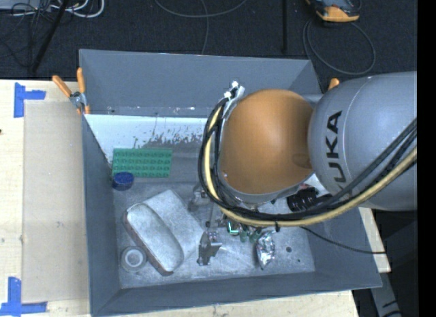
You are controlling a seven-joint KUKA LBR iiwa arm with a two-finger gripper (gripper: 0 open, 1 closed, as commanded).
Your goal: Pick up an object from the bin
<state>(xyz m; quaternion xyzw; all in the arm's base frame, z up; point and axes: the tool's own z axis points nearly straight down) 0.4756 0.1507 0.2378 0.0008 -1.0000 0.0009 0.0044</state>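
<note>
Several loose things lie on the bin [101, 227] floor in the camera view. Nearest the gripper [208, 253] is a grey oblong pad [154, 235]: rounded ends, speckled pale top, darker edge. It lies flat and slanted in the lower left part of the floor, its right end just beside the gripper. On the gripper's other side, toward the lower right, is a crumpled silver wad [264, 251], shiny and irregular, apart from the gripper. A small green bit [236, 229] sits between them under the wrist, too small to identify. The rest is well apart: flat green studded plate [142, 162] by the back-left wall, blue cap [122, 181] at its lower left corner, grey tape ring [133, 259] in the lower left corner just beside the pad.

Arm [361, 138] comes in from the right, bent down into the bin's middle. Orange dome cover [266, 138] faces the camera and hides most of the wrist. Black and yellow cables [206, 152] loop round its left and under side. Gripper pokes out below the cover, low at the floor between pad and wad, closer to the pad. Can't tell if it is spread or closed, or gripping anything: too dark and cluttered there.
</note>
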